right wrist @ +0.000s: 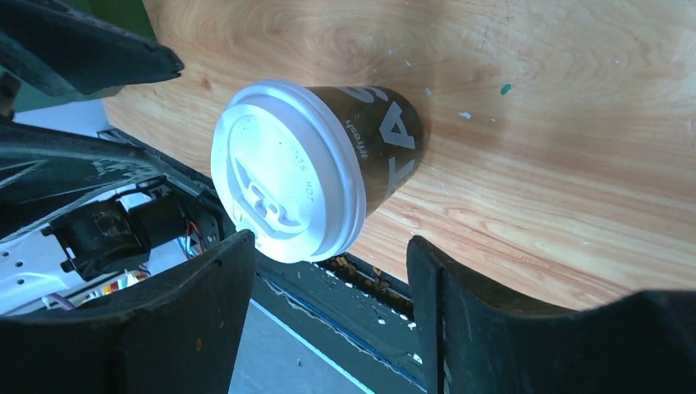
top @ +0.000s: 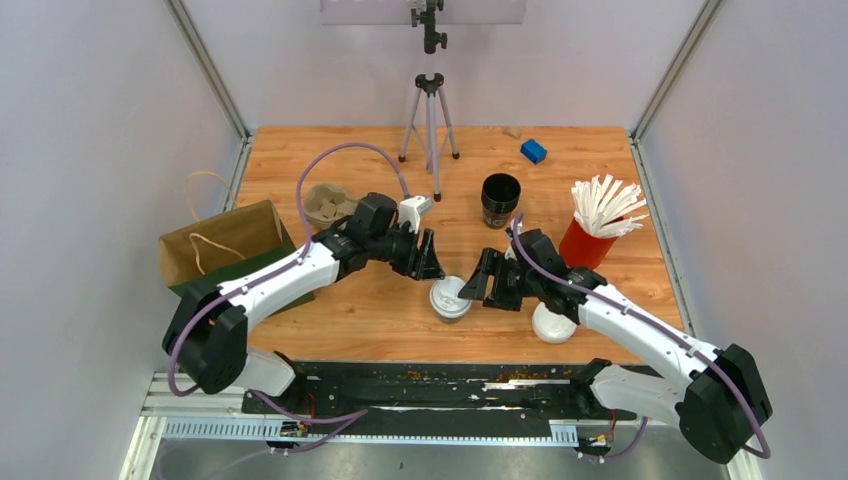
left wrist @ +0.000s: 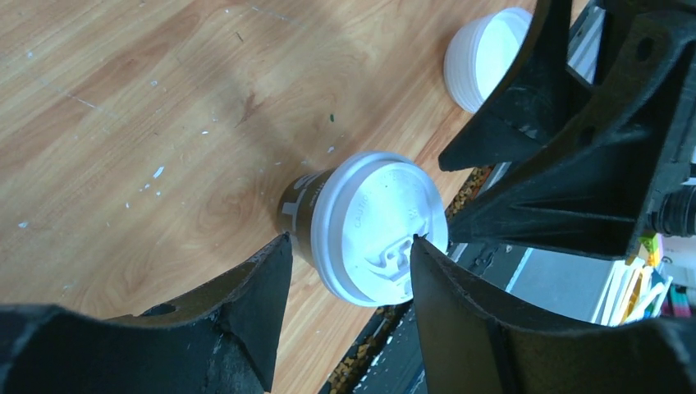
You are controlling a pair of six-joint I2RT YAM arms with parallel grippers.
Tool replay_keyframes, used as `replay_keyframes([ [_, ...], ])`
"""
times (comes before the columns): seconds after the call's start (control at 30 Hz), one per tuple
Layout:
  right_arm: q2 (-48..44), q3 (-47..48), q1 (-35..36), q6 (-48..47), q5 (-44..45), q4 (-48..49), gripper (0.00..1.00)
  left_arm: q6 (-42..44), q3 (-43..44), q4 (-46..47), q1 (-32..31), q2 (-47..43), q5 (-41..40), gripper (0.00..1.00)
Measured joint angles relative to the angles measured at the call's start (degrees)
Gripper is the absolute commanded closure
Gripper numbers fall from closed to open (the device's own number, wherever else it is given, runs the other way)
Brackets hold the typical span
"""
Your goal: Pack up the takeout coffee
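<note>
- Lidded coffee cup [top: 450, 298] stands upright on the table [top: 380, 310] near the front edge; long axis vertical.
- Left gripper [top: 432, 268] is just behind-left of it, right gripper [top: 474, 284] just to its right. We see both w/ jaws wide, holding nothing.
- We judge both arms abt equally near; either would close in sideways.

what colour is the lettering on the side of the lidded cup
White lettering on the dark lidded cup, clearest in the right wrist view.
</note>
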Motion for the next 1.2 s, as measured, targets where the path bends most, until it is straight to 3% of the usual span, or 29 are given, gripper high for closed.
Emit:
replay_keyframes([
  [0.13, -1.38, -1.33, 1.09, 3.34, 2.14, 1.33, 0.35, 1.97, 0.72, -0.24, 0.0, 3.34, 1.14, 0.4],
  [0.63, 2.08, -4.17, 1.11, 4.26, 2.12, 7.56, 0.58, 4.37, 0.72, -2.4, 0.0, 6.56, 0.85, 0.49],
  [1.2, 1.53, -7.02, 1.11, 2.47, 1.77, 13.22, 0.6, 2.8, -2.43, 1.66, -0.02, 6.29, 0.63, 0.55],
])
